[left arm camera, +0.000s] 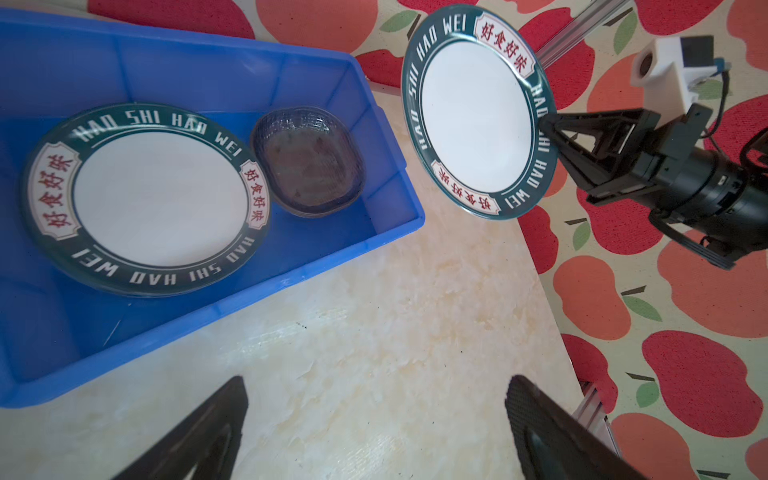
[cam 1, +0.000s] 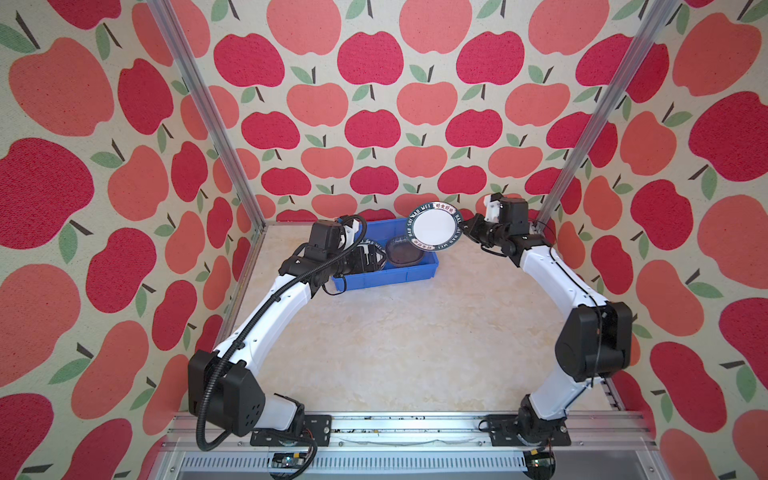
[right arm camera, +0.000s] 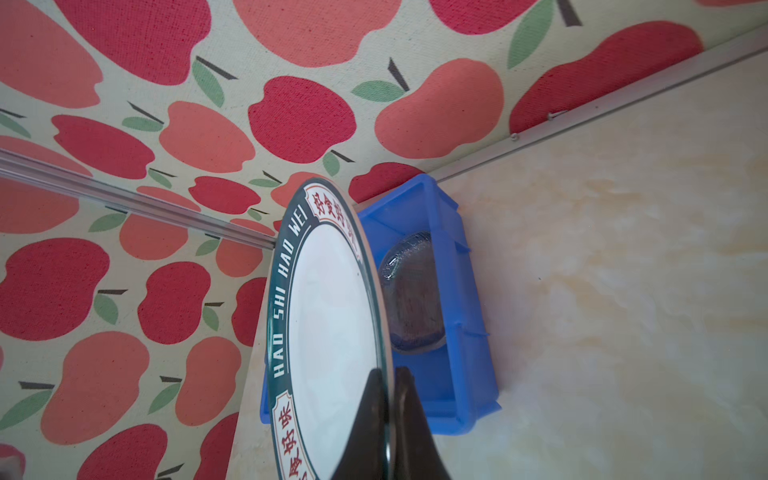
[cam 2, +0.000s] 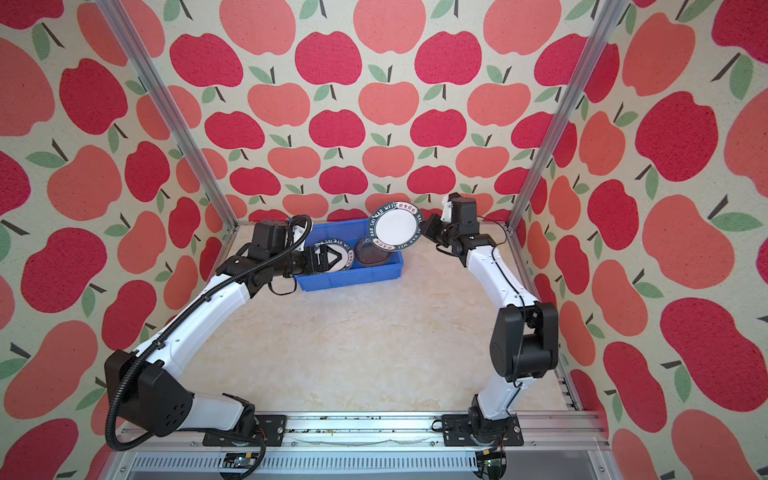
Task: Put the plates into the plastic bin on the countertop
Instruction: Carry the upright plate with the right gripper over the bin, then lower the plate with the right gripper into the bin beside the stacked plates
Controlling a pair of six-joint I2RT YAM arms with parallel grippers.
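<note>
Blue plastic bin [cam 1: 390,277] near the far edge of the table [cam 1: 395,353], left of its middle, with a round white plate with a dark-green lettered rim [left arm camera: 158,199] flat in the left half and a grey glass plate [left arm camera: 309,162] in the right; further plates stacked beneath either, not discernible. Second lettered plate [cam 1: 434,226] up in the air just by the bin's right end, tipped almost on edge, pinched at the rim by the right gripper [left arm camera: 545,124], fingers [right arm camera: 368,436] closed tight on it. Empty left gripper [left arm camera: 376,382] hovering on the near side of the bin, above bare table, fingers spread wide. Judged step: bringing the held plate in. First, pull the left gripper back toward the near left corner of the table, keeping clear of the landing spot. Then carry the held plate leftward over the bin, high enough to pass above the right wall and the glass plate. Rotate it gradually face up and level, without hurry: only a thin rim pinch on a glazed, probably slippery edge. Lower straight onto the matching plate, rims aligned, rather than onto the smaller glass one. Ease down to contact; no dropping plate on plate. Spread the fingers only with the plate fully resting, then back out sideways without dragging it.
</note>
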